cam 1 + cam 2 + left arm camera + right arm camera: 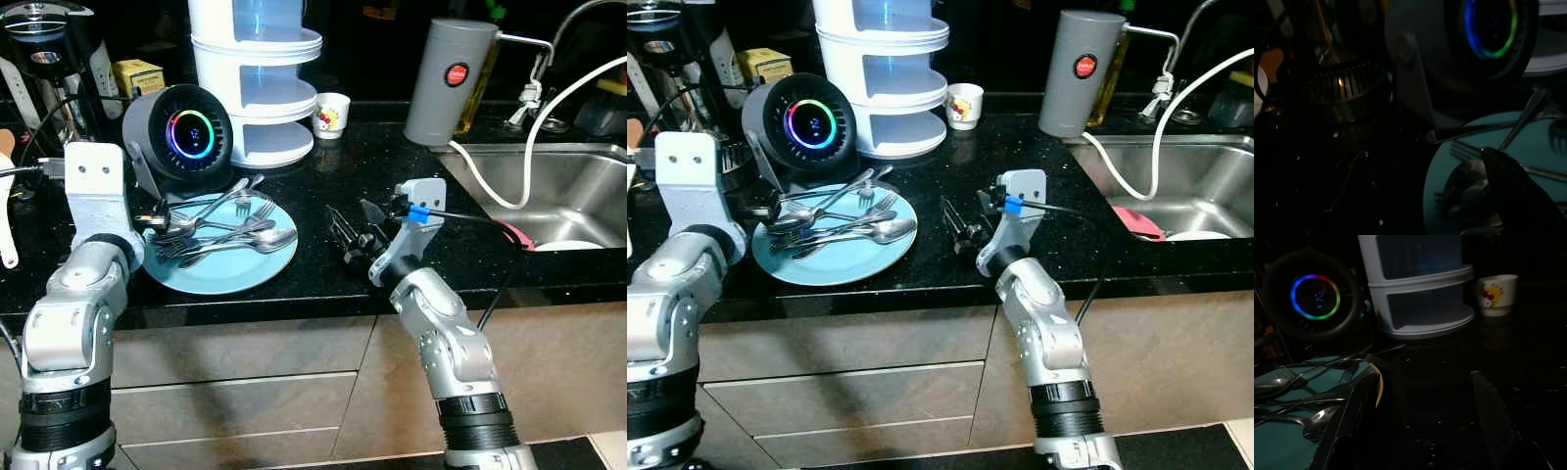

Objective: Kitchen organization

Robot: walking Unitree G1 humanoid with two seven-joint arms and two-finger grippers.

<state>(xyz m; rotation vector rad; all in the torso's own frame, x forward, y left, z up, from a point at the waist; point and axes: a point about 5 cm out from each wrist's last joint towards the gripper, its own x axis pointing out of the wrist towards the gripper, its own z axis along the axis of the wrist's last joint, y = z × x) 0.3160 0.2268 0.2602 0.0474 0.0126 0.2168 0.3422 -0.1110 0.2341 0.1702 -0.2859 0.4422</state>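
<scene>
Right gripper (355, 235) jaws wide apart, empty, beside plate (227, 276) of cutlery (217, 227).

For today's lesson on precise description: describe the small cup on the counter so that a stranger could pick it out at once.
Start at the tall white tiered plastic stand at the back of the black speckled stone counter. Just to its right, towards the grey cylindrical canister, stands the small white cup. Its red and yellow cartoon print sets it apart from its plain neighbours.

Left arm: my elbow is bent, the wrist is raised.
Left gripper (157, 221): I cannot tell its state.
Right gripper (355, 227): my fingers are spread apart, holding nothing.
</scene>
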